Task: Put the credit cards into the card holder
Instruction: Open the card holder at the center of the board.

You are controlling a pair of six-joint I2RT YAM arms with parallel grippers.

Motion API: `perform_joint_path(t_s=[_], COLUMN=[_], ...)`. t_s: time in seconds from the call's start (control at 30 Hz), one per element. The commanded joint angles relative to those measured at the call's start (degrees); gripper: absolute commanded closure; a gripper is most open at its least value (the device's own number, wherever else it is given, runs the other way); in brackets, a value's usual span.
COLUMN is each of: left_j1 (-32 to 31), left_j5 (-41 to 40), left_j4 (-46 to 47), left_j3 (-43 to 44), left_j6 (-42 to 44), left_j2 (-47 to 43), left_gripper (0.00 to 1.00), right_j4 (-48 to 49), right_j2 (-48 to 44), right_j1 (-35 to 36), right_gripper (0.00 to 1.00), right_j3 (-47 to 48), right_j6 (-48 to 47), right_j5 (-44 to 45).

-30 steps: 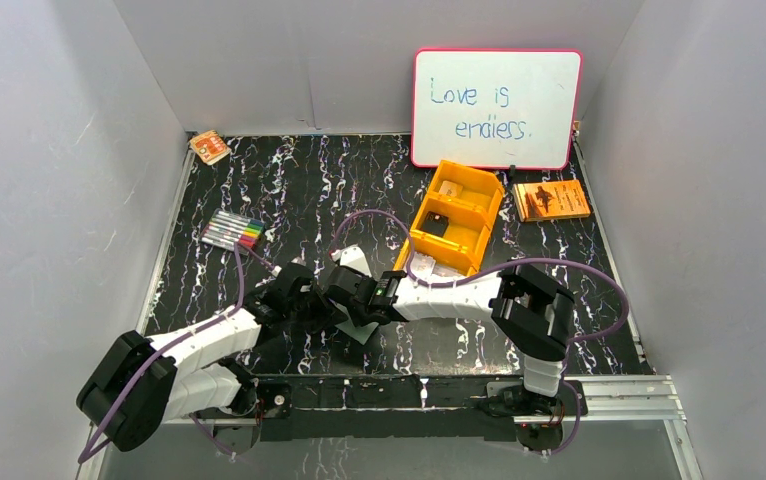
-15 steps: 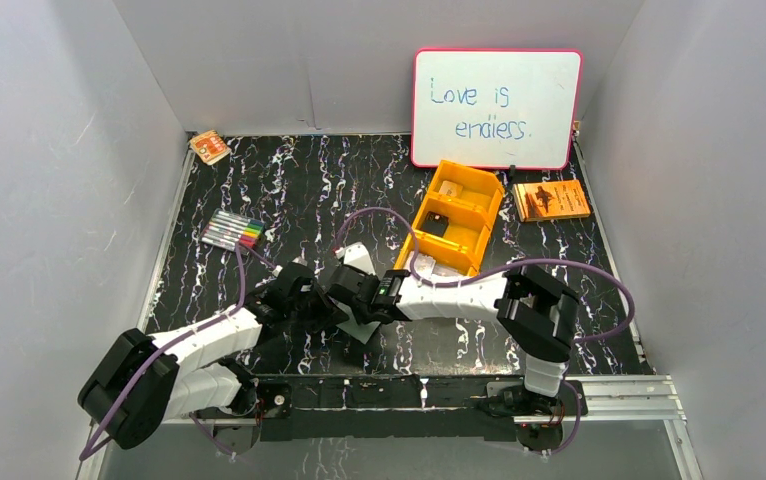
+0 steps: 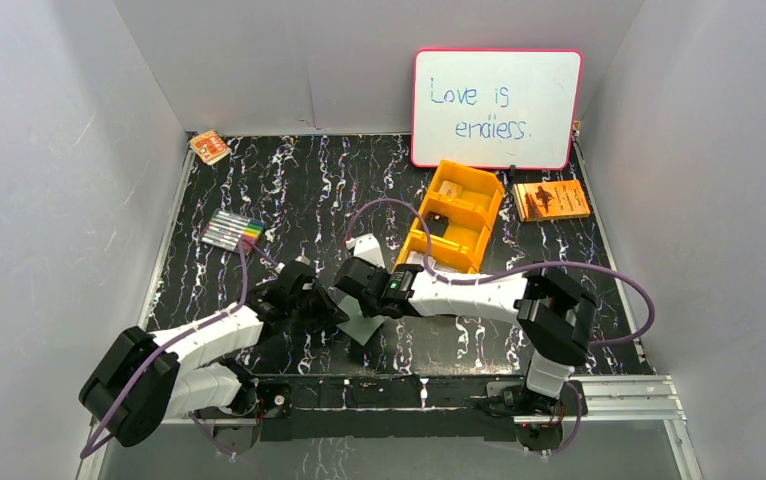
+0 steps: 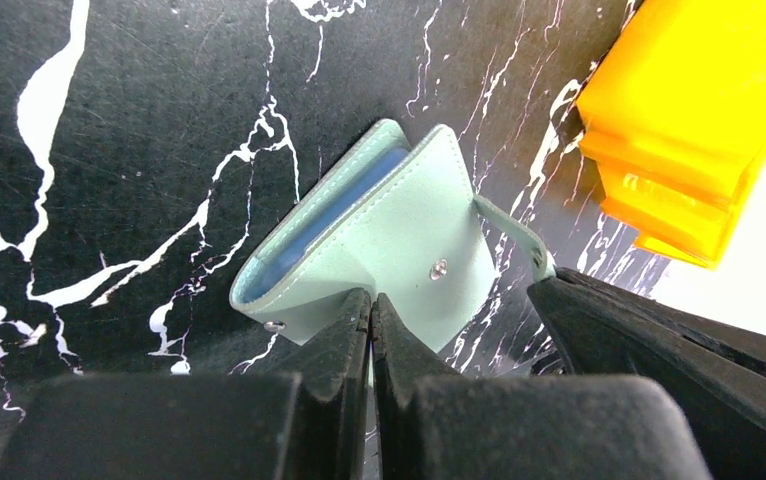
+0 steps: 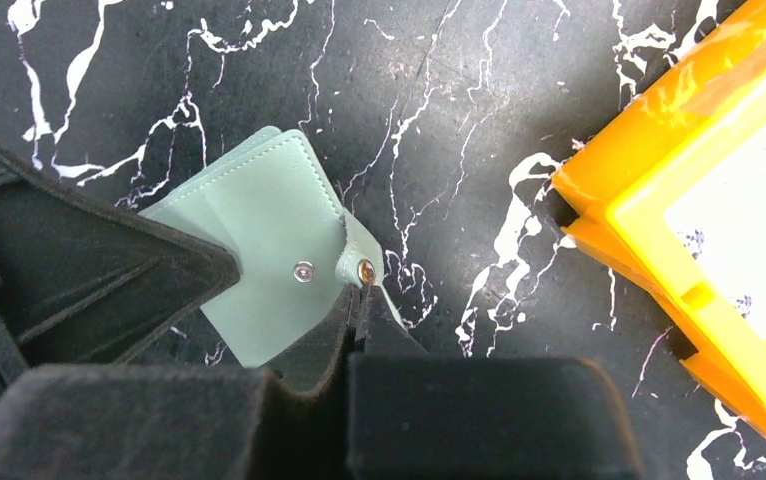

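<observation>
Top: card holder (image 3: 361, 325) lies on the table just off the near-left corner of the orange tray (image 3: 456, 218). Left wrist: left gripper (image 4: 370, 318) pinched tight on holder's lower edge (tray upper right). Right wrist: right gripper (image 5: 357, 300) clamped on the snap strap (image 5: 355, 262), left of tray.

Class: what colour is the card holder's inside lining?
Blue. The card holder shows it best in the left wrist view.

Top view looks down from behind over the whole table (image 3: 289, 190); both close wrist views face down, sharing the card holder (image 4: 399, 240).
</observation>
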Motion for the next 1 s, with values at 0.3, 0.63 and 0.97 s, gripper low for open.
perform_joint_path(t_s=[0.3,0.63,0.97], left_j1=[-0.12,-0.11,-0.12], left_j5=[-0.9,-2.77,-3.75], left_j4=[-16.12,-21.28,-21.74], left_j3=[6.43,7.1,4.21], left_j6=[5.81,3.12,0.55], left_j2=[-6.78,-15.35,-21.97], left_gripper=[0.52,0.32,0.17], right_j4=[1.7,10.19,14.07], right_j2=[-13.7,-18.69,-20.9], right_j1=[-0.5,-0.5,-0.24], right_gripper=[1.0,1.0,1.0], right_j3=[-3.92,-8.98,-10.62], right_j6=[3.58,5.99,8.11], right_j5=[-7.97,-15.88,-18.21])
